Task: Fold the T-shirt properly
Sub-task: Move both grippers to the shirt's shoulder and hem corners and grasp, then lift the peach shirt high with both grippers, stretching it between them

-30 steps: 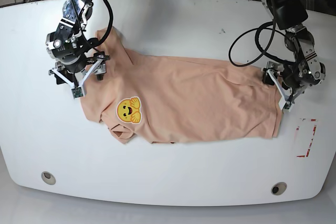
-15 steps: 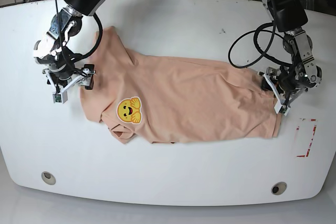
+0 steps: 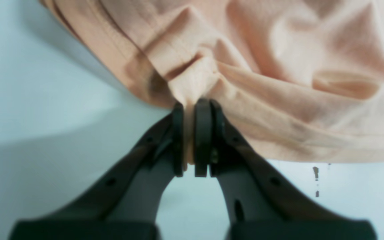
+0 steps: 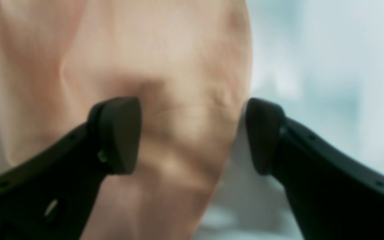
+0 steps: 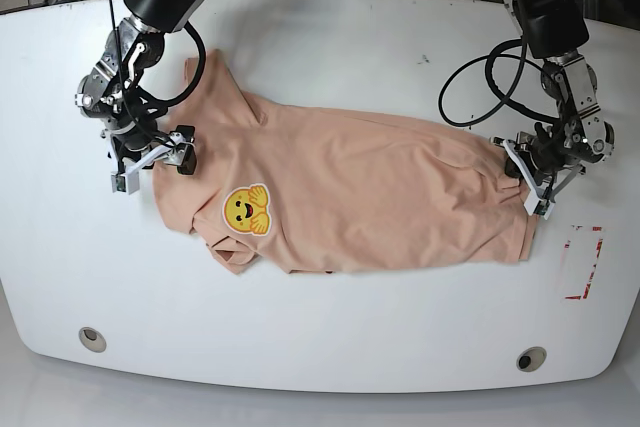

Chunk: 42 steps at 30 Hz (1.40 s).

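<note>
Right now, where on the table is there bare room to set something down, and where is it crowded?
Free: the table's far strip beyond the T-shirt, and the near strip between the shirt and the two holes. Crowded: the shirt's ends, where the right gripper and left gripper sit; red marks take the corner.

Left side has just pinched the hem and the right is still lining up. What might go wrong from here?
1. The left pincer is shut on only a small pleat of the T-shirt edge; a pull may slip it free.
2. The right pincer is open, straddling the fabric edge without gripping; if the left lifts first, the shirt drags lopsided.
3. The fabric bunches by the left grip, so creases may fold in.
</note>
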### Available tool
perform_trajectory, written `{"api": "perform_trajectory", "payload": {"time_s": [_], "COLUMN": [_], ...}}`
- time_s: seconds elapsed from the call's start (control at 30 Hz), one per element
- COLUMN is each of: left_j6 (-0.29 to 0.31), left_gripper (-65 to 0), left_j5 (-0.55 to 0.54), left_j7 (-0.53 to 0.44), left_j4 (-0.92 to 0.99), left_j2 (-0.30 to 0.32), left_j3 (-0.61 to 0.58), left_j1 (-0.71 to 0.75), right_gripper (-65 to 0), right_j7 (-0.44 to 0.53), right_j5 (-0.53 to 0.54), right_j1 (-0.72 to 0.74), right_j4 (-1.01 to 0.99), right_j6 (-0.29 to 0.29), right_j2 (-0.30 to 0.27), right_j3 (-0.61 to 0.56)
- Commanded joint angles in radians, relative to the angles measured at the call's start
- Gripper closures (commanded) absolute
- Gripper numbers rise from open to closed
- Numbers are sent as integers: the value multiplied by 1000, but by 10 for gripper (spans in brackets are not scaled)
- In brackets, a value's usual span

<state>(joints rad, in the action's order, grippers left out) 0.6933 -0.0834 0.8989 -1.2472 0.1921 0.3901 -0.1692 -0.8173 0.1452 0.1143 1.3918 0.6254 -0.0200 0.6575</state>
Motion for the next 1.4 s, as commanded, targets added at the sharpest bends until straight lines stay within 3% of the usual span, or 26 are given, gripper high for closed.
{"api": "perform_trajectory", "payload": {"time_s": [0.0, 0.33, 0.43, 0.63, 0.67, 0.97, 1.37], "left_j6": [5, 5, 5, 5, 5, 5, 5], "left_gripper": [0, 0, 0, 0, 0, 0, 0], "left_j5": [38, 38, 38, 38, 38, 38, 35], "left_j7": [73, 73, 73, 73, 73, 73, 79], "left_j4": [7, 4, -15, -111, -124, -256, -500], "left_j2": [-1, 0, 4, 11, 11, 10, 11], "left_j3": [-3, -1, -1, -6, -6, -6, 0], "left_j1": [15, 17, 23, 59, 63, 107, 201], "right_gripper": [-468, -438, -333, -13, 0, 0, 0], "right_j7": [-24, 17, 20, 22, 20, 17, -66], "right_j5": [-2, -3, -3, -5, -5, -5, 1], "right_j1": [8, 8, 8, 6, 6, -41, -213], "right_j4": [2, -1, -1, -1, -1, 51, 335], "right_j6": [0, 0, 0, 0, 0, 0, 0], "right_j2": [5, 7, 7, 5, 5, 4, 7], "right_j3": [-28, -46, -46, -48, -48, -48, -100]}}
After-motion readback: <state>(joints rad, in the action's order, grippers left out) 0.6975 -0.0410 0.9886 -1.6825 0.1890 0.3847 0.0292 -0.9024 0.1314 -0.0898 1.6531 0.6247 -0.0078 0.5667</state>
